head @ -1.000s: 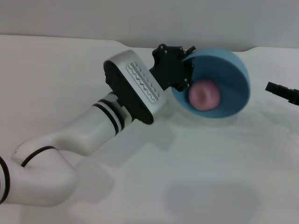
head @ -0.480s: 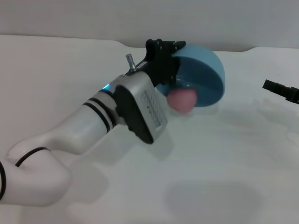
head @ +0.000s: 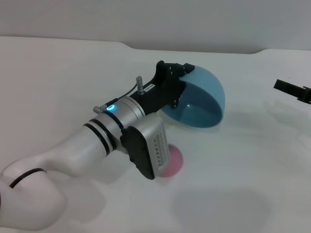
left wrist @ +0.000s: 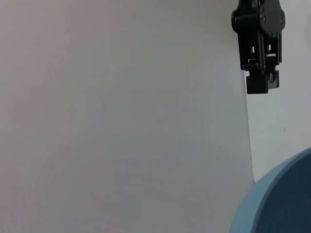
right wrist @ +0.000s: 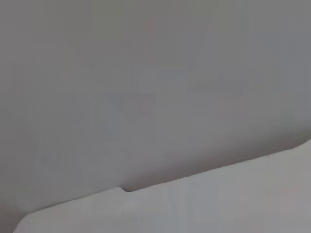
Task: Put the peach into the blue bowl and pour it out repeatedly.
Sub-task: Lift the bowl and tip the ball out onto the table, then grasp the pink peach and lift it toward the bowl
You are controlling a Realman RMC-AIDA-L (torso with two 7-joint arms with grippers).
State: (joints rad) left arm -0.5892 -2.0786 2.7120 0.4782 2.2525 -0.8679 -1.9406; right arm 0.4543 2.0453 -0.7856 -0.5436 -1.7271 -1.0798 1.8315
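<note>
My left gripper (head: 179, 83) is shut on the rim of the blue bowl (head: 206, 94) and holds it above the table, tipped far over with its mouth turned down and toward me. Nothing is inside the bowl. A slice of the bowl (left wrist: 284, 199) also shows in the left wrist view. The peach (head: 171, 162) lies on the white table in front of the bowl, partly hidden behind my left wrist housing. My right gripper (head: 293, 91) hangs still at the far right, well away from both, and it appears again as the right gripper (left wrist: 260, 48) in the left wrist view.
The white table (head: 243, 184) runs wide around the bowl, with its back edge (head: 131, 47) against a grey wall. The right wrist view shows only the table edge (right wrist: 194, 177) and the wall.
The left arm has turned the bowl over further. The peach has dropped out of the bowl and rolled toward the front of the table. The right arm has stayed put.
</note>
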